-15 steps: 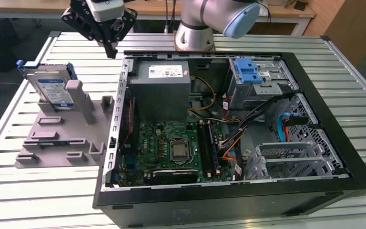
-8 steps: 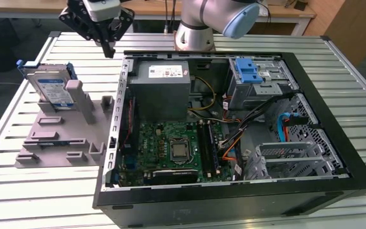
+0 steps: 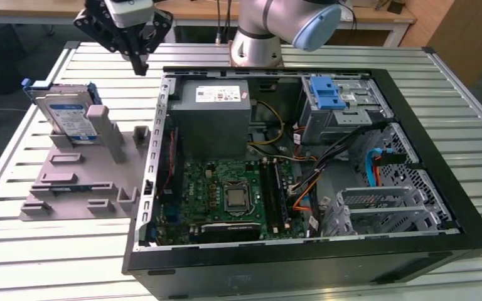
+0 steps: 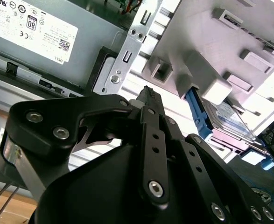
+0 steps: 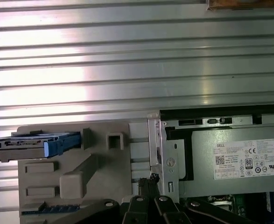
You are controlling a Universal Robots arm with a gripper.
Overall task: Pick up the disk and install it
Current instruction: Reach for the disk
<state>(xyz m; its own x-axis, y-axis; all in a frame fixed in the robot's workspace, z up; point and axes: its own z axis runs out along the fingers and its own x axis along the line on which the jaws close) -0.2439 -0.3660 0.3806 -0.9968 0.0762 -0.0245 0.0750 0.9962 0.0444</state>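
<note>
Exterior view: the disk (image 3: 67,116) stands on edge in a grey moulded holder (image 3: 78,182) on the slatted metal worktop (image 3: 48,251), propped against one of the holder's posts, to the exterior view's left of the open computer case (image 3: 308,269). Judged from how things lie, none of the task is done: the disk has not been lifted from its holder, and it sits wholly outside the case, so both the pick and the install are left. The tool (image 3: 140,65) hangs over the worktop near the case's far corner, higher than the disk and apart from it, touching nothing. Its fingers are drawn together with nothing between them (both wrist views bear this out). In the first wrist view the tool (image 5: 150,179) points down at the strip between the holder and the case wall, while the disk (image 5: 29,142) lies edge-on in its blue carrier well off to one side. In the second wrist view the tool (image 4: 148,95) has the same closed, empty look, and the disk (image 4: 230,116) shows beyond it, partly hidden by a holder post. Inside the case, the silver cage with the blue latch (image 3: 333,94) sits beside the grey power supply box (image 3: 216,116). I take that cage for the likely seat of the disk, though the pictures do not settle it.
</note>
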